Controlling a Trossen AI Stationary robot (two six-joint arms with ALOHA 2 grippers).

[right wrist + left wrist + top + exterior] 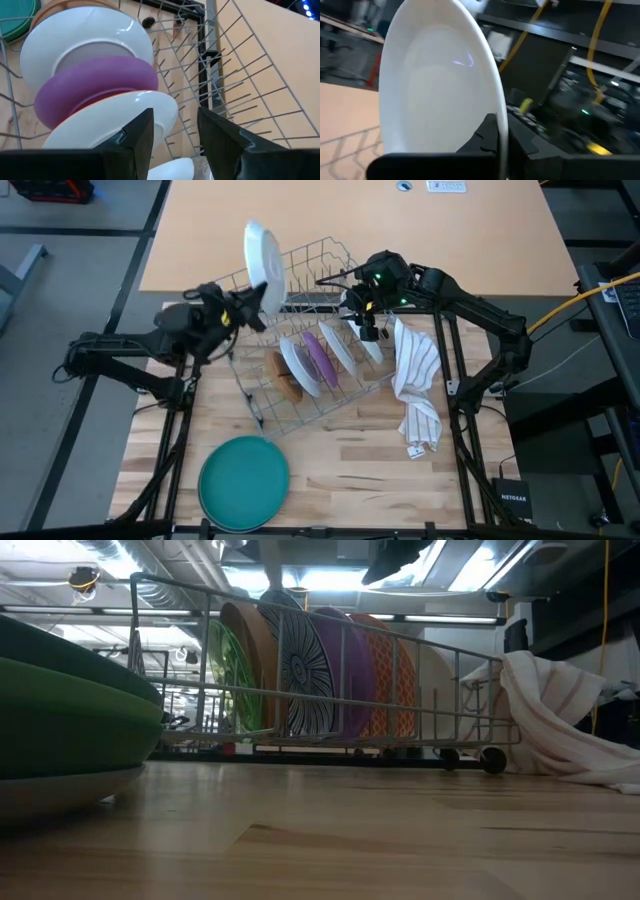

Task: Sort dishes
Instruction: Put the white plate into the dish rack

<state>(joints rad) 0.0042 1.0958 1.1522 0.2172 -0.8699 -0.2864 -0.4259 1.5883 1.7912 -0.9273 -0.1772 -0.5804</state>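
Note:
My left gripper [256, 300] is shut on a large white plate [263, 253], which it holds up above the far left corner of the grey wire rack [318, 385]. That plate fills the left wrist view [435, 85]. Several smaller dishes stand on edge in the rack: white [85, 45], purple [95, 85] and white [120, 115]. The low view adds clear green [228, 675], brown [250, 660] and orange-patterned [400, 680] ones. My right gripper [175, 132] hovers open over the rack's right end [370, 330], touching nothing. My left gripper pinches the white plate's rim [501, 142] at its lower edge. One finger [482, 137] lies on the hollow inner face, the other behind the rim. The fingers come roughly level from the table's left. The plate stands on edge, lifted clear of the rack.
A stack of large teal and green plates [243, 482] lies at the near left of the table [60, 720]. A white striped cloth [417, 385] is heaped right of the rack [560, 720]. Bare wood [350, 470] lies in front of the rack.

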